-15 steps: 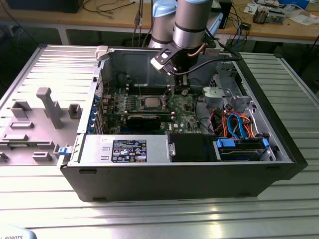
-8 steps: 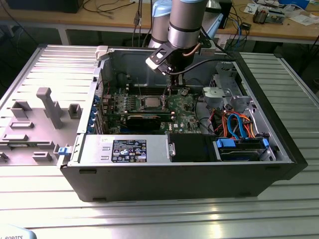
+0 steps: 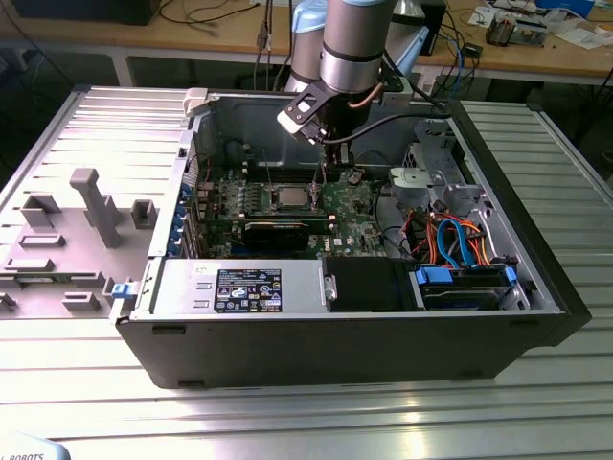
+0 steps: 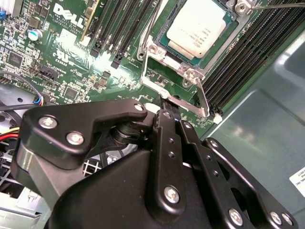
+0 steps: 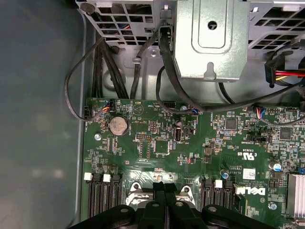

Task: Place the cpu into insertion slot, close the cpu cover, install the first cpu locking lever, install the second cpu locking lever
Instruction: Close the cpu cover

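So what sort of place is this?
Probably a robotics lab or workshop: a robot arm reaches into an opened computer case lying on a ribbed metal table, with a cluttered wooden workbench behind.

A robotics lab: opened computer case (image 3: 335, 350) on ribbed metal table (image 3: 287, 422), cluttered workbench (image 3: 565, 59) behind.

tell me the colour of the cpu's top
The cpu has a dull silver-grey top, seen best in the second wrist view.

Bright light glares off the ribbed metal table (image 3: 67, 153), leaving the computer case (image 3: 335, 350) interior dimmer.
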`<action>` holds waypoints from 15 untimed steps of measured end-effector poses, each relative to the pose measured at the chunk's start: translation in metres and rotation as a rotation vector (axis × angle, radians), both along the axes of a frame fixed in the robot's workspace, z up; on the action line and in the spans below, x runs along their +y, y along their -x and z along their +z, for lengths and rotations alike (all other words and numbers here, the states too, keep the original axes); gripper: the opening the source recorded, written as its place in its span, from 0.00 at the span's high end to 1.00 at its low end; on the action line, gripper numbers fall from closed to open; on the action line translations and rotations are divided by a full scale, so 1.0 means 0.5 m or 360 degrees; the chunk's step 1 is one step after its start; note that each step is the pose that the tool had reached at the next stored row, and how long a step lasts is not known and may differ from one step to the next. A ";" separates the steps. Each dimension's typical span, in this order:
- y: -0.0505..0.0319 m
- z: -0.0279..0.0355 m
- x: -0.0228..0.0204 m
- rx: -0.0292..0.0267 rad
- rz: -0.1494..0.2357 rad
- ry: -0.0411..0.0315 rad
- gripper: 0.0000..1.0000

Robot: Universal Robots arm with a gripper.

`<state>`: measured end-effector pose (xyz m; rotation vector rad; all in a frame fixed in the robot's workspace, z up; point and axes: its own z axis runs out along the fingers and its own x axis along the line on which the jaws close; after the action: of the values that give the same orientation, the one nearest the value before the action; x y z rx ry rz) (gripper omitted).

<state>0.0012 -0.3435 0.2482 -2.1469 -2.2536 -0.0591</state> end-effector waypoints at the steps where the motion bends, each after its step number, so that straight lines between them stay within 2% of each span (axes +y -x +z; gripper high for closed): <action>1: 0.001 0.000 0.0000 0.00000 -0.0001 0.0000 0.89; 11: 0.020 0.000 0.0000 -0.00001 0.0000 0.0000 0.89; 15: 0.021 0.000 0.0000 0.00000 0.0000 0.0000 0.89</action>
<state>-0.0092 -0.3435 0.2482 -2.1470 -2.2535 -0.0590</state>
